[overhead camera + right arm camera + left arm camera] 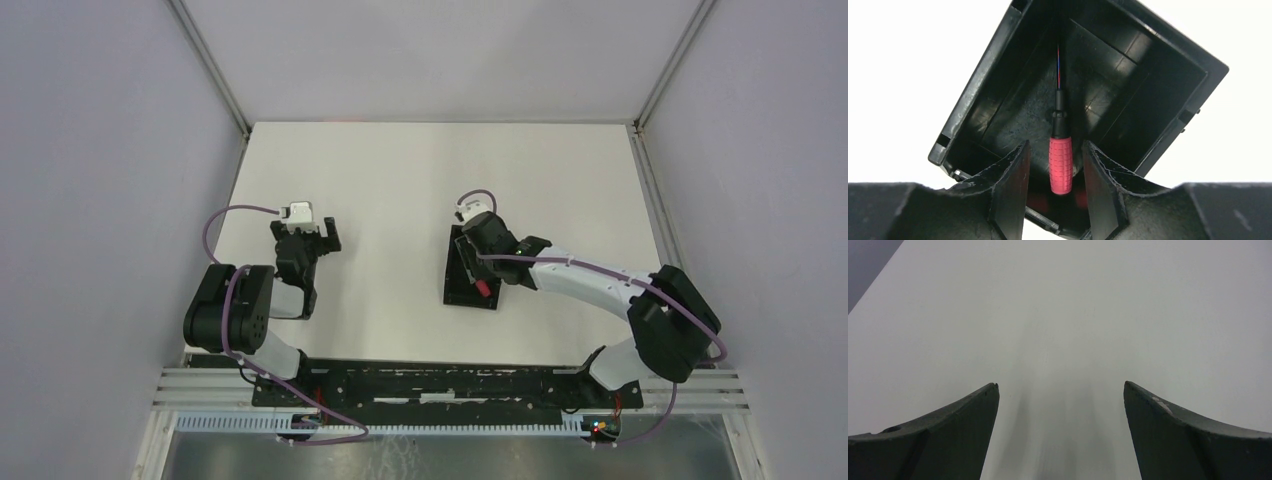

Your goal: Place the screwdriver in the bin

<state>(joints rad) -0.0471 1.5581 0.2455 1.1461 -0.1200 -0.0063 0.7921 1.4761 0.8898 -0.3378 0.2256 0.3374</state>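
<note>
The screwdriver (1060,165), with a red ribbed handle and a thin black shaft, lies inside the black bin (979,82), its tip pointing at the far corner. In the top view its red handle (482,289) shows at the near end of the bin (460,285). My right gripper (1055,146) hovers over the bin with its jaws on either side of the handle, a small gap on each side, so it is open and not gripping. It also shows in the top view (484,250). My left gripper (1060,385) is open and empty over bare table, left of the bin (312,238).
The white table (400,170) is bounded by grey walls with metal rails at the left (215,75) and right (655,180). The arm bases sit on a frame (440,385) at the near edge.
</note>
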